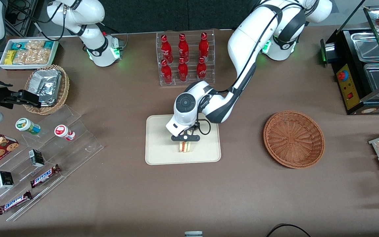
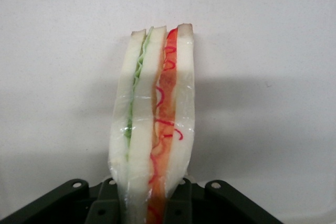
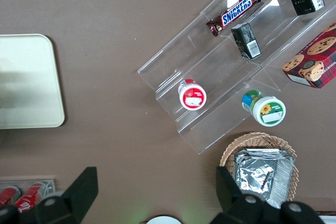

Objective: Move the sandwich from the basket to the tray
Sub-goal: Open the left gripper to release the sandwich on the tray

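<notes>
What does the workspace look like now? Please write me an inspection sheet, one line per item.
Surface: brown table, no spills seen.
Sandwich: the sandwich stands on its edge on the tray, held by the hand; bread and filling layers show in the left wrist view.
Tray: cream tray, nearer to the front camera than the bottle rack.
Basket: reddish-brown basket, nothing in it, toward the working arm's end.
Clutter: red bottles in a clear rack; Snickers bars on clear steps; foil packets in a small basket.
Hand: the hand is over the tray, shut on the sandwich.
Cables: black cable looped at the wrist.
Surroundings: food warmer at the table edge.
</notes>
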